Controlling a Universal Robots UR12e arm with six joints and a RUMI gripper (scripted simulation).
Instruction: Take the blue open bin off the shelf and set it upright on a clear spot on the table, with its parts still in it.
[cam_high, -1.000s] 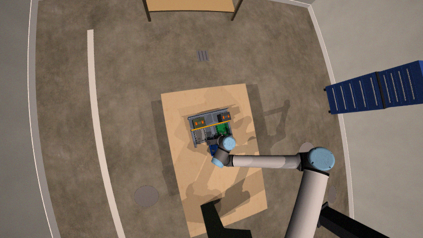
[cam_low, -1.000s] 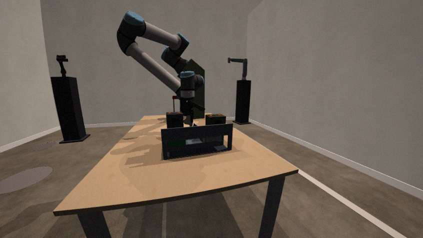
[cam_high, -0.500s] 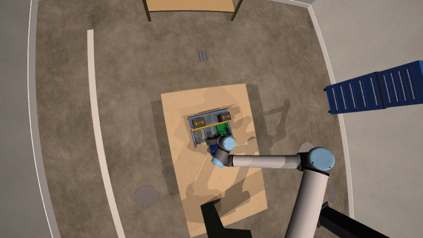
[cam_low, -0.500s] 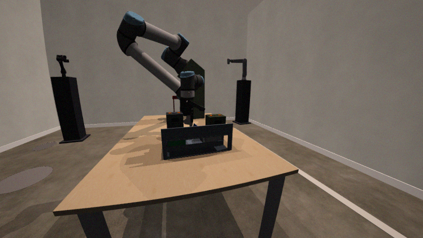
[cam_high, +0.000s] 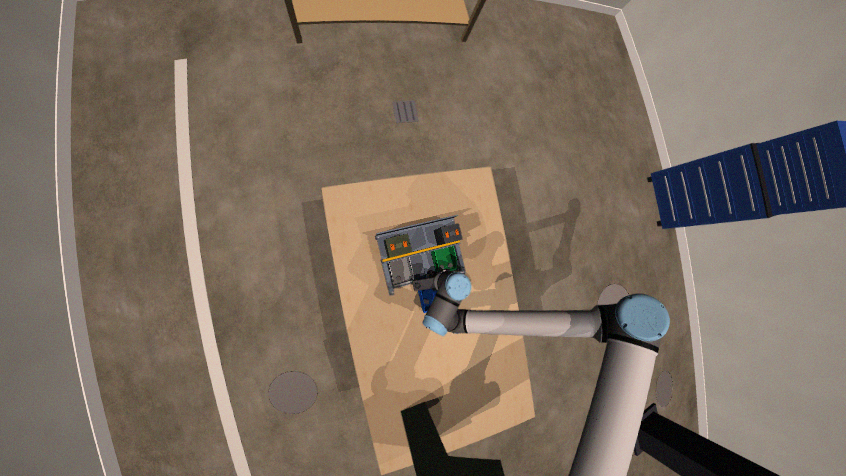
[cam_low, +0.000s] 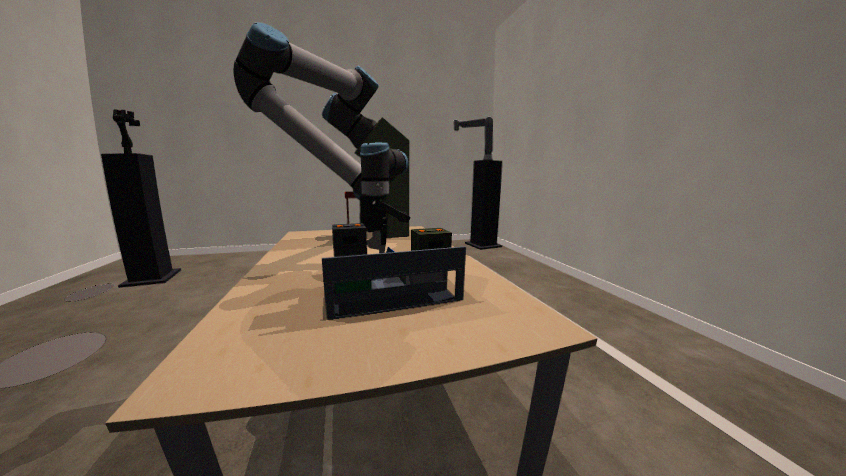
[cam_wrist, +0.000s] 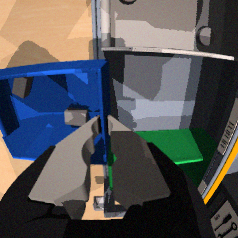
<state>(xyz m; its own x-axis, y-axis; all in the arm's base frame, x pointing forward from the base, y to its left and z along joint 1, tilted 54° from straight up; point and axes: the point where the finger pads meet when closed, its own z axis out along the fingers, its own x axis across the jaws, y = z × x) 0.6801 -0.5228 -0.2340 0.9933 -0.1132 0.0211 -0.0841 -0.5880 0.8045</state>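
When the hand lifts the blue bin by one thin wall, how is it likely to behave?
The blue bin looks stiff, with flat hard walls, so it probably will not flex. Held by the hand at one wall only, it may tilt toward its free side. The loose gray parts inside could then slide or spill.

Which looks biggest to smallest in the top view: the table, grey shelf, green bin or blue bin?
1. Table
2. Grey shelf
3. Green bin
4. Blue bin, unsure: the arm hides most of it.
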